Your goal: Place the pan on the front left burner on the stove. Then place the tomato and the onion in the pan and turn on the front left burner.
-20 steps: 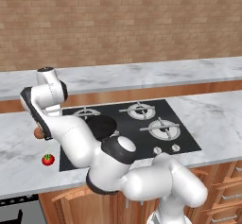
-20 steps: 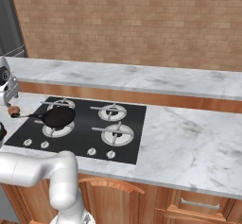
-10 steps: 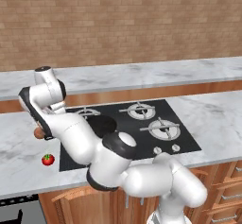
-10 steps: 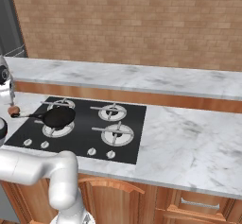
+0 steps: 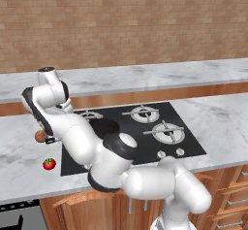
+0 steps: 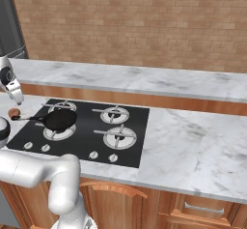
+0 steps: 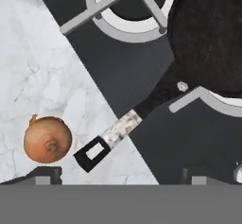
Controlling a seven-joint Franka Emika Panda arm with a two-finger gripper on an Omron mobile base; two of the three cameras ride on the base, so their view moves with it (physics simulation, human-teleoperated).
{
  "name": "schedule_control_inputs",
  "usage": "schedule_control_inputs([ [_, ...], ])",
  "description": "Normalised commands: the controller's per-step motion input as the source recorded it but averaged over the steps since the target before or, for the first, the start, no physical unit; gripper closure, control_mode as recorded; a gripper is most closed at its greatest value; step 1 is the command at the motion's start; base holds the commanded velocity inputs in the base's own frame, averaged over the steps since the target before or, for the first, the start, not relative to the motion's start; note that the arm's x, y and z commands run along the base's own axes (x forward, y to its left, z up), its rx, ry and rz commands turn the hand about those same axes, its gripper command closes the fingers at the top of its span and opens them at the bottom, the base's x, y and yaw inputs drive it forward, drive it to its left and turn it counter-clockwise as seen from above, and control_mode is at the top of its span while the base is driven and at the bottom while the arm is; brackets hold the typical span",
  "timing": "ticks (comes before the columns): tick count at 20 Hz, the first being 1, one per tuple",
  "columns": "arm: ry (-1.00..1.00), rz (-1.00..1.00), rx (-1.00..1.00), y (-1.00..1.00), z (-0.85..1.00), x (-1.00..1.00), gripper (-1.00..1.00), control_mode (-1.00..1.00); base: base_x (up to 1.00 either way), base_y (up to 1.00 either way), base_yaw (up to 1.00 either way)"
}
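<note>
A: Close in, the gripper (image 7: 118, 180) hangs over the stove's (image 7: 142, 81) left edge. Only its two dark fingertips (image 7: 45, 175) peek up, set well apart, nothing between them, touching nothing.

B: So wide and empty?

A: Looks that way. The onion (image 7: 47, 139) lies on the marble counter (image 7: 33, 67) just beside the near tip, off the stove, close to the pan's (image 7: 210, 34) handle end.

B: And the pan?

A: Sitting on the front left burner (image 6: 59, 131), handle reaching out past the stove's left edge toward the onion.

B: The tomato?

A: On the counter (image 5: 29, 175), left of the stove's front corner, the tomato (image 5: 48, 164) sits apart from everything.

B: Farther back?

A: Three bare burners and a row of knobs (image 6: 103, 156) along the stove's front, then a brick wall (image 6: 135, 25) beyond.
</note>
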Motion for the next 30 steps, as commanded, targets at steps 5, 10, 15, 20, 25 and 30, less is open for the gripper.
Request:
schedule_control_inputs([
  [5,0.00,0.38,-0.06,0.26,0.00,0.14,-1.00,-1.00,0.00,0.00,0.00],
  [10,0.00,0.23,-0.10,0.37,-0.08,0.00,-1.00,-1.00,0.00,0.00,0.00],
  [15,0.00,0.20,-0.04,0.16,-0.12,0.04,-1.00,-1.00,0.00,0.00,0.00],
  [20,0.00,0.20,-0.05,0.04,-0.29,0.00,-1.00,-1.00,0.00,0.00,0.00],
  [25,0.01,0.14,-0.05,0.00,-0.45,0.00,-1.00,-1.00,0.00,0.00,0.00],
  [30,0.00,0.18,0.00,0.00,-0.27,0.00,-1.00,-1.00,0.00,0.00,0.00],
])
